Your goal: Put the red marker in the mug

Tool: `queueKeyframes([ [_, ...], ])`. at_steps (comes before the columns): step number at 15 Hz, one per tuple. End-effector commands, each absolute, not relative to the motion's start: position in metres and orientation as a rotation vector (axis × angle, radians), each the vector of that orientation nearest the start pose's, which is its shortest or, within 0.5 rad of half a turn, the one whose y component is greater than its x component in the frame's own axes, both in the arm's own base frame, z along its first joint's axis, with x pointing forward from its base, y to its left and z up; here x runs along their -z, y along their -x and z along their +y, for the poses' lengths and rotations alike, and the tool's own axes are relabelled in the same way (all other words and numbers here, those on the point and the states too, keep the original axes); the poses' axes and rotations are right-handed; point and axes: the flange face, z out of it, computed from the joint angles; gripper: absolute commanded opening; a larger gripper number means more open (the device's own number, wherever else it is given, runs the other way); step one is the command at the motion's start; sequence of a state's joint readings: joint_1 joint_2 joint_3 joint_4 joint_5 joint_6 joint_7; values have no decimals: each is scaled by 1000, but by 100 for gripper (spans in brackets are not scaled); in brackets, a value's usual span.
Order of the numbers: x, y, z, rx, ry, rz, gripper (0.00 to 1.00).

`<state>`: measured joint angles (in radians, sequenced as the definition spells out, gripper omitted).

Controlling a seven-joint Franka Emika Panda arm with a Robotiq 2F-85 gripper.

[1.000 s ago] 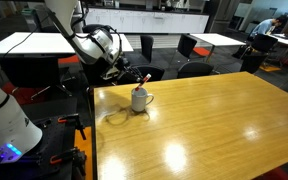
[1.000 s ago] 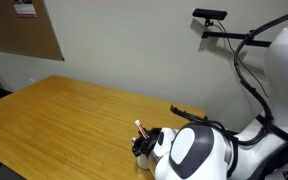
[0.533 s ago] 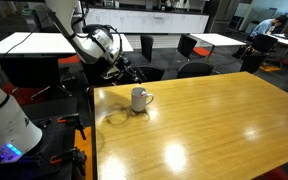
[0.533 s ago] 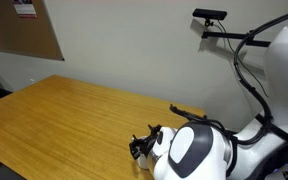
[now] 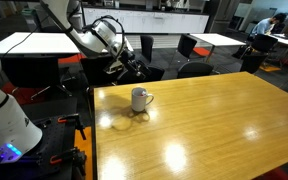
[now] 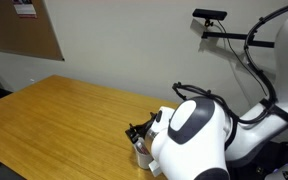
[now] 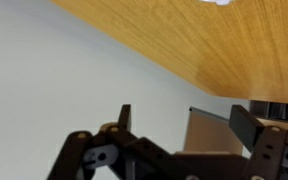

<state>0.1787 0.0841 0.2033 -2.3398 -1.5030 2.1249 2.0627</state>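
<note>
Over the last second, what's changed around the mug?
The gripper let go of the red marker and lifted up and back from the mug; its fingers now stand open and empty. The marker, which stuck up above the rim, no longer shows above it and has probably dropped inside. The mug and table stayed put.

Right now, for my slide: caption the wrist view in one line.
Open, empty gripper below the edge of the wooden table, plain grey surface beside it.
</note>
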Motion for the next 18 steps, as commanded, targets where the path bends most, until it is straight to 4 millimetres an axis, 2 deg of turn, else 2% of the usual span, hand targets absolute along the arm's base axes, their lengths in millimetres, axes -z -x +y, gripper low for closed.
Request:
queueKeyframes([
  [1,-344,-490,129,-1199,-2316,-667,100],
  [5,-371,-497,109,-1187,-2504,-656,100],
  [10,-396,-498,85,-1113,-2727,-616,100],
  [13,-401,-497,80,-1042,-2849,-568,100],
  [18,-396,-489,81,-850,-3007,-506,100],
])
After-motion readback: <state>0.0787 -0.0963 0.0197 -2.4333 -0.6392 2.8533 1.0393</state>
